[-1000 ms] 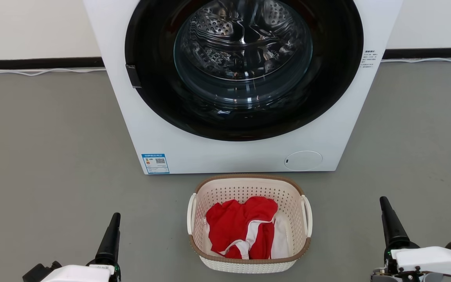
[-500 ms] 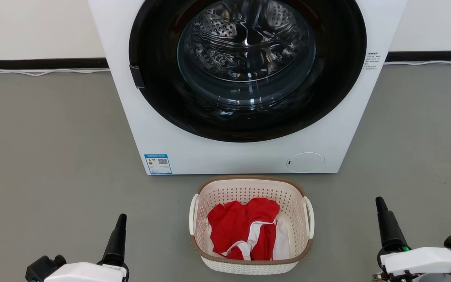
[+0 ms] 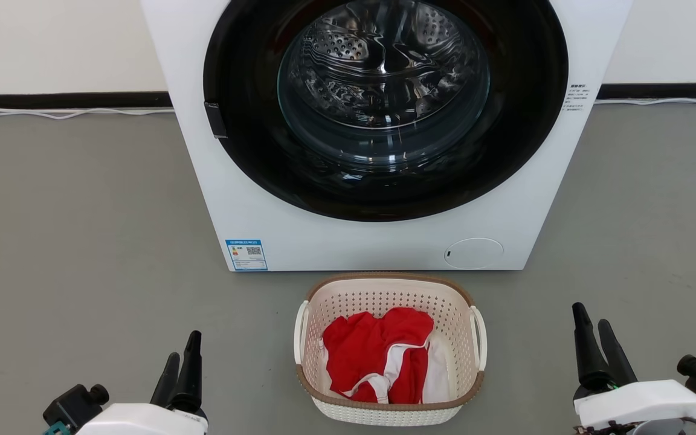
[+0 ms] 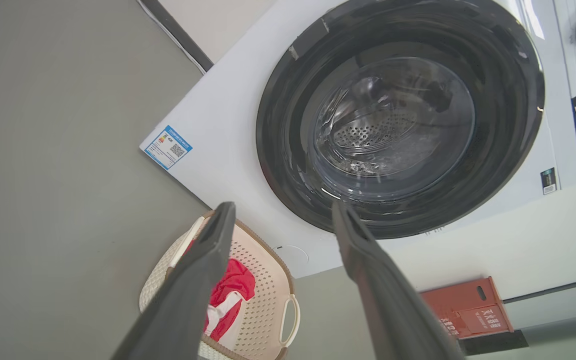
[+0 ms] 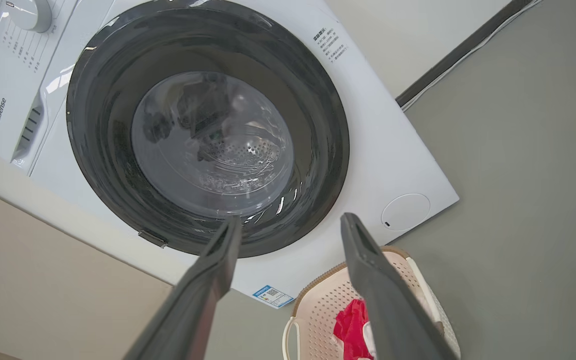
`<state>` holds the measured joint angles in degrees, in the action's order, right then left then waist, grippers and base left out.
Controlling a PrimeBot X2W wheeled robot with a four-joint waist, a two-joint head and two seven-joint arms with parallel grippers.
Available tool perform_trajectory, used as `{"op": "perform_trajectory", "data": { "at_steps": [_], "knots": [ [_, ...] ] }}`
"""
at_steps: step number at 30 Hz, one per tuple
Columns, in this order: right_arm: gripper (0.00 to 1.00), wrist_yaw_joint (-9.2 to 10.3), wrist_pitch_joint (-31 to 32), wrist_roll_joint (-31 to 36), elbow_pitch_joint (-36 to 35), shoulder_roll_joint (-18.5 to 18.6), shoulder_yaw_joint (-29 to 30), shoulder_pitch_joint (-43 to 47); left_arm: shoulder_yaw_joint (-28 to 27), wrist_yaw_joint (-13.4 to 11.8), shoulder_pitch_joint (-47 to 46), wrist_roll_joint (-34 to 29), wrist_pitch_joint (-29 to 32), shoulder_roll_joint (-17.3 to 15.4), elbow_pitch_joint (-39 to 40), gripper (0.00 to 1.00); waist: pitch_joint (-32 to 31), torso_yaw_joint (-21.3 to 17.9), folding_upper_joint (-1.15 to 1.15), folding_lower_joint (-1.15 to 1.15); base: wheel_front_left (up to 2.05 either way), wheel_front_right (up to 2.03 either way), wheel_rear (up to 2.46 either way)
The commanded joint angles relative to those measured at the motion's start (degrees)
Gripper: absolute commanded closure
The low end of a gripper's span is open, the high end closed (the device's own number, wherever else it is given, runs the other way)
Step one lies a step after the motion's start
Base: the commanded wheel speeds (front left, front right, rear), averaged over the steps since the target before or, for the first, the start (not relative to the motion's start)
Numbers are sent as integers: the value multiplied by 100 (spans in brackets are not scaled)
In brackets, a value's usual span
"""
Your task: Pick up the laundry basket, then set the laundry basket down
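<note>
Grey floor (image 3: pixel 82 241) separates laundry basket (image 3: pixel 384 414) from left hand (image 3: pixel 183 345) and right hand (image 3: pixel 590 315)

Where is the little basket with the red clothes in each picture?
Head view: the laundry basket sits bottom centre, in front of the washer.
Left wrist view: the laundry basket is at the bottom left.
Right wrist view: the laundry basket is at the bottom edge, right of centre.
Shared landmark: the blue sticker on the washer's lower corner.

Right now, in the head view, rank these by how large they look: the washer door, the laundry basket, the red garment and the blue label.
1. washer door, largest by far
2. laundry basket
3. red garment, lying inside the basket
4. blue label, smallest
</note>
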<state>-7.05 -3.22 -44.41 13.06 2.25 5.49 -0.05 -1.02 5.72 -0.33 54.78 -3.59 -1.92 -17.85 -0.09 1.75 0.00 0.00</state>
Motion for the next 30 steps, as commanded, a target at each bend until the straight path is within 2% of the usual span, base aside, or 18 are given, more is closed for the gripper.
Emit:
{"op": "perform_trajectory", "data": {
  "at_steps": [1,30],
  "knots": [
    [0,-22,-110,244,-170,74,-86,-73,-58,-3,-78,-233,-74,-53,167,0,-4,-1,0,0,0,0,0],
    [0,-32,-580,2526,77,152,-269,-158,-78,-43,-45,-2430,-544,-72,165,0,-52,28,0,0,0,0,0]
  ]
}}
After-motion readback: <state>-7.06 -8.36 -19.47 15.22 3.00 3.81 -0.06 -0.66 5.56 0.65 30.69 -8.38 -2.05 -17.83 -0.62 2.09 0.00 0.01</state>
